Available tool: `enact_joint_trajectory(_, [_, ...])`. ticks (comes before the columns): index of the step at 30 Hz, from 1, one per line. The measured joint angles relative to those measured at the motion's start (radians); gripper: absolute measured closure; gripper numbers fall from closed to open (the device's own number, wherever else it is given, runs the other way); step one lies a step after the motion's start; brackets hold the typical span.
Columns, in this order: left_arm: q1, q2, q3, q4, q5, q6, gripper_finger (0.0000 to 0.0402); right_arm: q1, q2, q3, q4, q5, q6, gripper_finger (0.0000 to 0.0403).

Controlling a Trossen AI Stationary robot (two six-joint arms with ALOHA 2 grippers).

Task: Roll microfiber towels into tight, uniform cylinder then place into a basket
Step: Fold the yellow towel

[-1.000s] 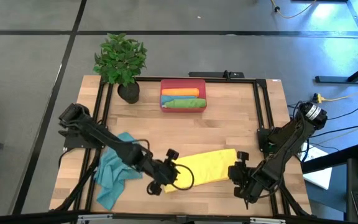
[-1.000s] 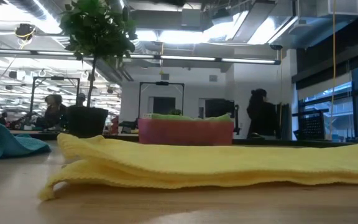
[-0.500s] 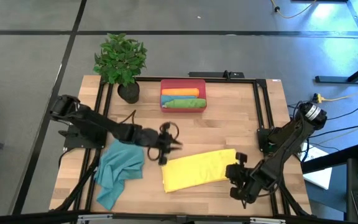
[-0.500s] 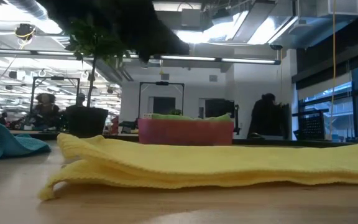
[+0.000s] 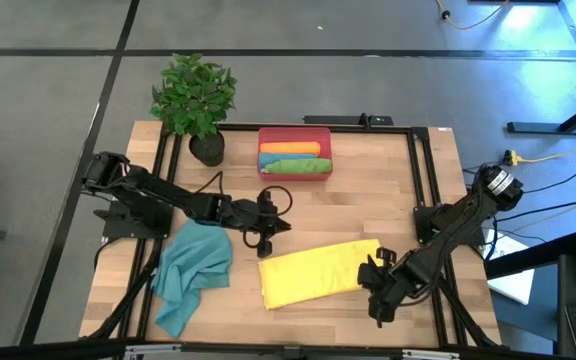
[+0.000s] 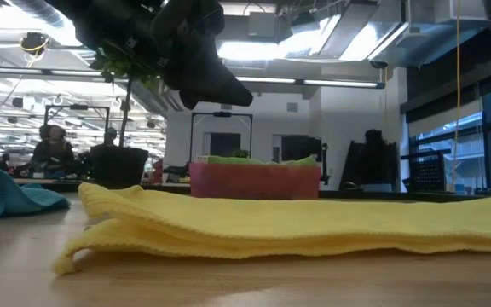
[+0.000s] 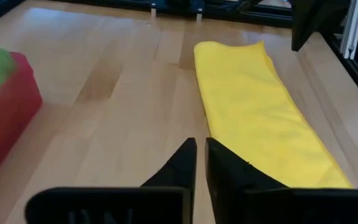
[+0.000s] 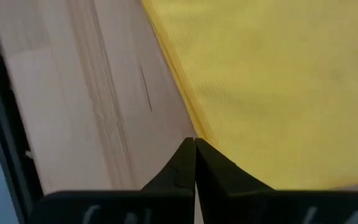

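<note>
Yellow towel (image 5: 320, 274) lies folded flat mid-table. Left gripper (image 5: 276, 226) hovers just beyond it, fingers nearly together, empty. Right gripper (image 5: 373, 272) at its edge, fingers pressed together, empty. Basket (image 5: 294, 132) holds orange and green rolls.

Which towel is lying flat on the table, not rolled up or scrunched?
The yellow towel, folded flat. The teal towel is scrunched, and the orange towel and green towel sit rolled in the basket.

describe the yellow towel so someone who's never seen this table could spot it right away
On the wooden table, look at the near edge, opposite the plant and red basket. The yellow towel lies folded flat there, unlike the crumpled teal towel beside it.
</note>
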Motion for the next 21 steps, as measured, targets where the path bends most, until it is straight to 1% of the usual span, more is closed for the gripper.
enact_joint_trajectory(3, [0.0,0.0,0.0,-0.009,-0.002,0.0,0.0392,-0.019,0.015,-0.003,-0.008,-0.061,-0.004,0.0398])
enact_joint_trajectory(6, [-0.004,0.0,0.0,-0.026,-0.003,-0.001,0.04,-0.023,0.028,-0.003,-0.007,-0.073,0.002,0.04])
enact_joint_trajectory(12, [-0.038,0.0,0.0,-0.101,-0.005,-0.004,0.0401,-0.022,0.08,-0.003,-0.009,-0.105,0.04,0.0399])
enact_joint_trajectory(14, [-0.053,0.007,0.0,-0.125,-0.01,-0.026,0.0401,-0.023,0.104,-0.003,-0.009,-0.13,0.049,0.0399])
enact_joint_trajectory(21, [-0.116,0.027,-0.001,-0.302,-0.033,-0.151,0.0401,-0.024,0.204,-0.002,-0.019,-0.214,0.048,0.0398])
